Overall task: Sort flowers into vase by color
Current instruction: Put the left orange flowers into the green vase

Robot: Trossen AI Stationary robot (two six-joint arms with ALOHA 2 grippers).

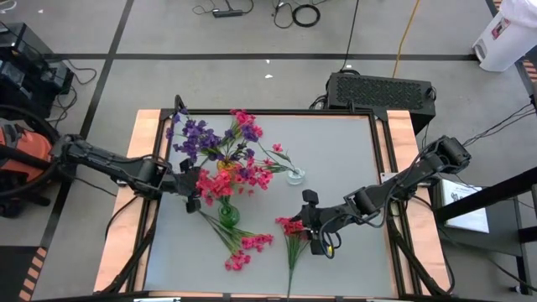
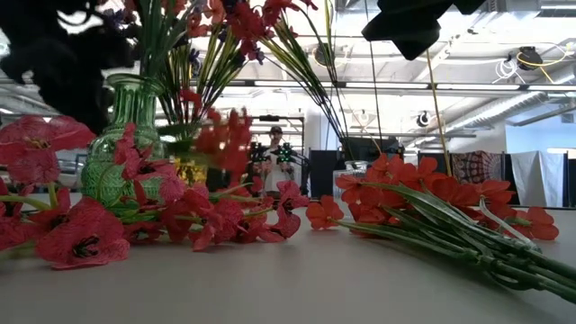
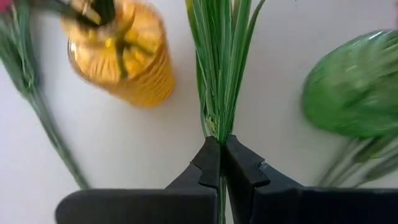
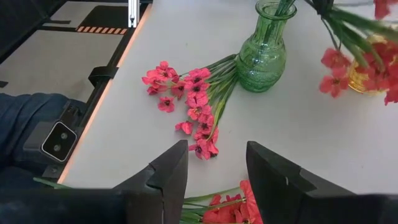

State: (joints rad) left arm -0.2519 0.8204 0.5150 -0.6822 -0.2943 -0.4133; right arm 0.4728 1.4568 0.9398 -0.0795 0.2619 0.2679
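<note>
My left gripper (image 1: 198,190) is shut on a pink-red sprig (image 1: 216,184), between the yellow vase (image 3: 124,59) and the green vase (image 3: 354,93). The yellow vase (image 1: 226,165) holds purple and pink-red flowers. Green stems stick into the green vase (image 1: 228,214). A small clear vase (image 1: 295,176) holds one thin sprig. A pink-red sprig (image 4: 193,106) lies flat on the table beside the green vase (image 4: 264,53). My right gripper (image 4: 211,171) hangs open above another pink-red sprig (image 4: 227,211) lying near the front edge. My left gripper pinches the sprig's bundle of green stems (image 3: 219,127) between its two fingertips (image 3: 208,158). The fingers slant down from the table's left. The stems and leaves run on ahead of the fingertips, and one stem shows farther back between the fingers. The sprig is lifted clear of the table.
The table's wooden rim (image 1: 149,134) runs along both sides. In the right wrist view a person's leg in jeans (image 4: 25,118) shows beside the table's edge. Bare grey tabletop (image 1: 344,159) lies at the far right.
</note>
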